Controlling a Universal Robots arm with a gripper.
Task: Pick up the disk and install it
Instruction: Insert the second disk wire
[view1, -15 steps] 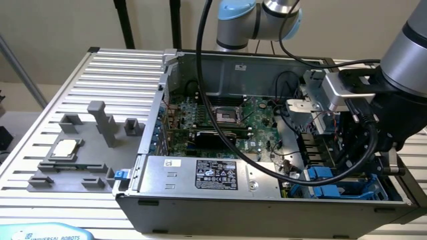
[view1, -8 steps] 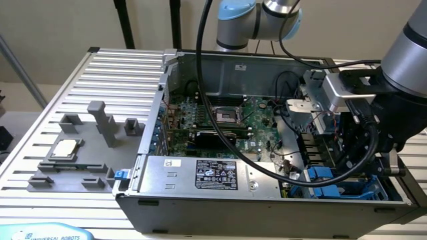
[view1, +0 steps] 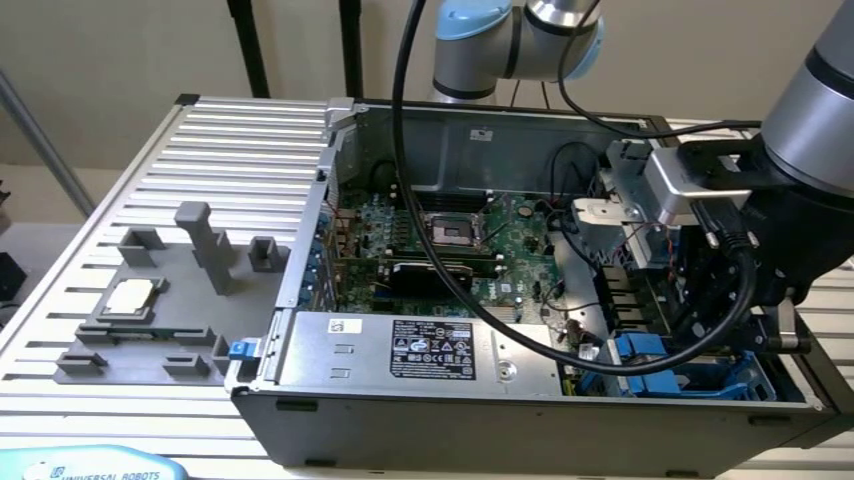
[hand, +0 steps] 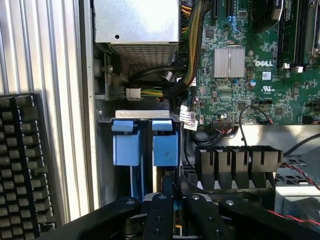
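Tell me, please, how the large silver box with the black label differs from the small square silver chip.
The large silver box with a black label sits inside the open computer case; the small square silver chip lies outside on a grey fixture. The box is far larger and oblong; the chip is square. Both are silver.

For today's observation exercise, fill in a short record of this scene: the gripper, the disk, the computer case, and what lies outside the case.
gripper: lowered into the drive bay corner of the case, fingers nearly shut on a thin edge
disk: blue carrier standing upright in the bay, beside a second blue carrier
computer case: open, motherboard exposed
power supply: silver box, black label
outside the case: grey fixture holding a small square chip
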